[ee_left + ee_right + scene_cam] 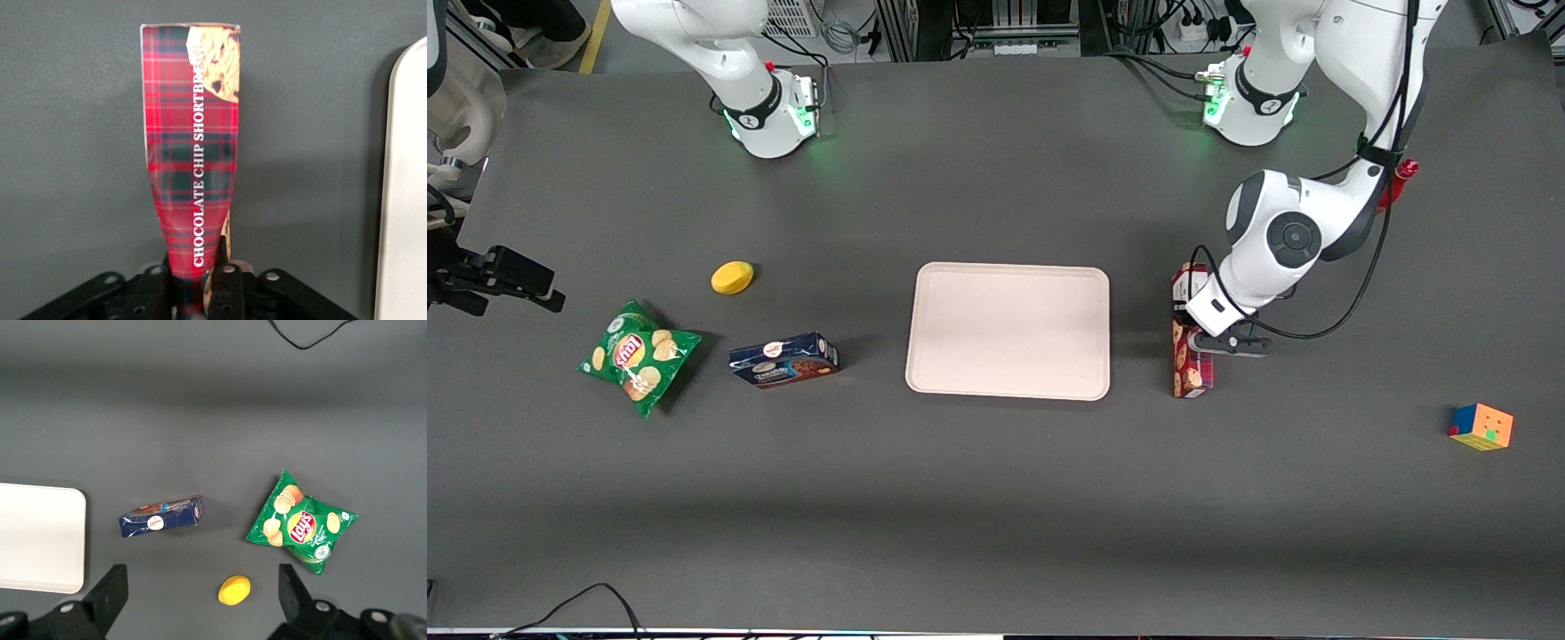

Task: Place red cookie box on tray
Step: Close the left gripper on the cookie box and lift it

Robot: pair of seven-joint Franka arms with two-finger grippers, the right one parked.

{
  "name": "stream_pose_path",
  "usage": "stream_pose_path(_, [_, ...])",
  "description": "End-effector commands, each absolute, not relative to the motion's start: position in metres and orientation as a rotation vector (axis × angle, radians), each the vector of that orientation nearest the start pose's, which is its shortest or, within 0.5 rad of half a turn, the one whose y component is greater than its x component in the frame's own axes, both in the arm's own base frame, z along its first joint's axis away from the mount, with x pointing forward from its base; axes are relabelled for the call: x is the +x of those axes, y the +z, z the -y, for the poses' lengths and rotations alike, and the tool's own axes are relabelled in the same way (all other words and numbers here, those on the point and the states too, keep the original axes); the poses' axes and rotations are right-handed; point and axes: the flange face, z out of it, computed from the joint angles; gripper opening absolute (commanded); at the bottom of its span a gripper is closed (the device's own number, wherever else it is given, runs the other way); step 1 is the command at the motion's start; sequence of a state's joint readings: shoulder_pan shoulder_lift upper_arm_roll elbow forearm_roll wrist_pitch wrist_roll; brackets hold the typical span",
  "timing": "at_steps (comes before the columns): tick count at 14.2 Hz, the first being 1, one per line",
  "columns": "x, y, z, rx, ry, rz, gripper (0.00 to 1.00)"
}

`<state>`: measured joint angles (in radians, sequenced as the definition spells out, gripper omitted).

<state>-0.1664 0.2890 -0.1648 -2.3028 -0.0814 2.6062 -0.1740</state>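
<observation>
The red cookie box is a long plaid carton on the dark table beside the tray, toward the working arm's end. Its white end panel points away from the front camera. My left gripper is over the box's middle. In the left wrist view the gripper is shut on the red cookie box, with a dark finger pressed against each long side. The carton stretches away from the fingers, and the tray's rim runs alongside it with a strip of table between. I cannot tell whether the box is off the table.
A dark blue cookie box, a green chip bag and a yellow lemon-like object lie toward the parked arm's end. A colour cube sits toward the working arm's end, nearer the front camera.
</observation>
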Motion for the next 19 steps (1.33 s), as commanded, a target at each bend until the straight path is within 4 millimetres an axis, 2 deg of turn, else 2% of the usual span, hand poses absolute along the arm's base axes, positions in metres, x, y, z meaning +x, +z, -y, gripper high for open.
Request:
stream_pose_path(1, [0.512,0.25,0.175,-3.236,-0.021,-0.103,0.06])
stream_pose_path(3, [0.524,0.273,0.18,-3.23,0.046,-0.116,0.04])
stream_pose_path(7, [0.552,0.346,0.19,-3.212,0.173,-0.155,0.04])
stream_pose_path(9, [0.563,0.38,0.198,-3.214,0.193,-0.168,0.03])
stream_pose_path(12, [0.575,0.419,0.206,-3.226,0.161,-0.191,0.03])
stream_pose_path(14, [0.579,0.436,0.218,-3.24,0.134,-0.185,0.03])
stream_pose_path(16, [0.571,0.44,0.244,-3.249,0.144,-0.068,0.03])
stream_pose_path(19, [0.556,0.42,0.29,-3.265,0.157,0.01,0.02])
